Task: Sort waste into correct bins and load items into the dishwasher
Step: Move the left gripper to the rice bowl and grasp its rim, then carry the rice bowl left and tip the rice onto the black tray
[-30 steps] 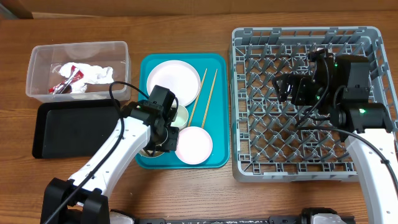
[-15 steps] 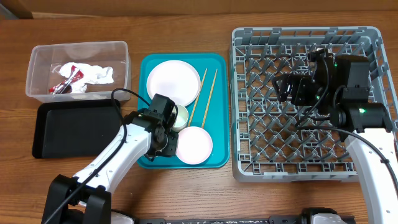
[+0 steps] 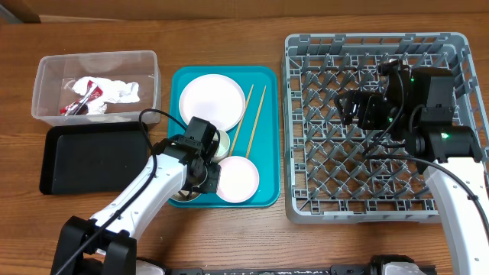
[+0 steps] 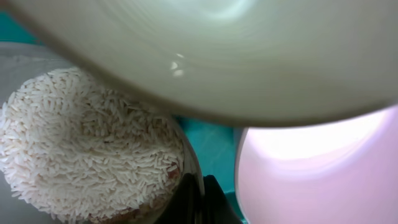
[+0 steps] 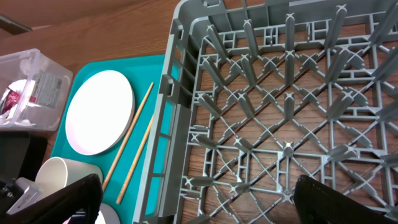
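Note:
My left gripper (image 3: pixel 200 169) is low over the teal tray, shut on the rim of a small bowl (image 3: pixel 183 195) full of white rice (image 4: pixel 81 149); its fingers (image 4: pixel 198 200) pinch that rim. A pale cup (image 3: pixel 222 141) and a small white bowl (image 3: pixel 238 178) sit right beside it. The round white plate (image 3: pixel 210 101) and two chopsticks (image 3: pixel 252 114) lie further back on the tray. My right gripper (image 3: pixel 351 107) is open and empty above the grey dish rack (image 3: pixel 367 212). The clear tub (image 3: pixel 46 69) holds the red wrapper (image 3: pixel 82 92) and tissue (image 3: pixel 118 92). The black tray (image 3: pixel 84 160) is bare.
The teal serving tray (image 3: pixel 263 172) lies between the bins and the rack. The right wrist view shows the rack's pegs (image 5: pixel 280 112), the plate (image 5: pixel 99 112) and the chopsticks (image 5: pixel 134 134) to its left.
My left gripper has shifted a little toward the tray's front left, and the rice bowl now shows at that corner. The right arm has not moved.

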{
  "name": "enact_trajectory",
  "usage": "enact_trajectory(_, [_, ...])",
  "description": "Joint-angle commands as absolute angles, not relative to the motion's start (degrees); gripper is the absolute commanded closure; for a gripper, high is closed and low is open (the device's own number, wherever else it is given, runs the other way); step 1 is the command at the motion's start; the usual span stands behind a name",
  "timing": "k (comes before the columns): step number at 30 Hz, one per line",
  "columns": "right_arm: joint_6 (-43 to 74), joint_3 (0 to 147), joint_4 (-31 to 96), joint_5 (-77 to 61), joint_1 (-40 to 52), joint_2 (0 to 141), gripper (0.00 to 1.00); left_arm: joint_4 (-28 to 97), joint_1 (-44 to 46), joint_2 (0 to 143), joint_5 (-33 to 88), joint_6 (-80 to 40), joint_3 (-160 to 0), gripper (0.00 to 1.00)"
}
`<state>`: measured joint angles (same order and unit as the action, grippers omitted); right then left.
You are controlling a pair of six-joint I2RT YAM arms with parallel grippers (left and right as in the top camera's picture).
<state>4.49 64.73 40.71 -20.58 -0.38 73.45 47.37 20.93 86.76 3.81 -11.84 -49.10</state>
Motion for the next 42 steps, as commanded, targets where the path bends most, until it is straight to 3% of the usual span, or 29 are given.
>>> enact_trajectory(1, [4.62,65.84,40.4,-20.6,-0.71,73.43,0.0,50.13,20.64,86.87,2.79,-12.27,-50.09,0.96])
enact_trajectory(13, [4.64,65.84,40.4,-20.62,-0.71,73.43,0.0,64.77,19.66,86.87,2.85,-11.88,-67.24,0.96])
enact_trajectory(18, [4.64,65.84,40.4,-20.62,-0.71,73.43,0.0,70.17,14.81,86.85,3.68,-10.39,-73.69,0.96])
enact_trajectory(23, [4.64,65.84,40.4,-20.62,-0.71,73.43,0.0,69.56,1.34,86.87,15.53,-3.01,-75.11,0.96])
enact_trajectory(27, [4.64,65.84,40.1,-20.64,-0.71,73.43,0.0,66.08,-14.96,86.87,31.11,3.75,-74.59,0.96])
enact_trajectory(32, [4.64,65.84,39.99,-20.67,-0.71,73.43,0.0,60.99,-26.35,86.89,42.33,4.8,-72.47,0.96])
enact_trajectory(42, [4.67,65.84,39.99,-20.67,-0.71,73.43,0.0,48.36,-38.85,86.89,57.74,3.42,-62.11,0.96])
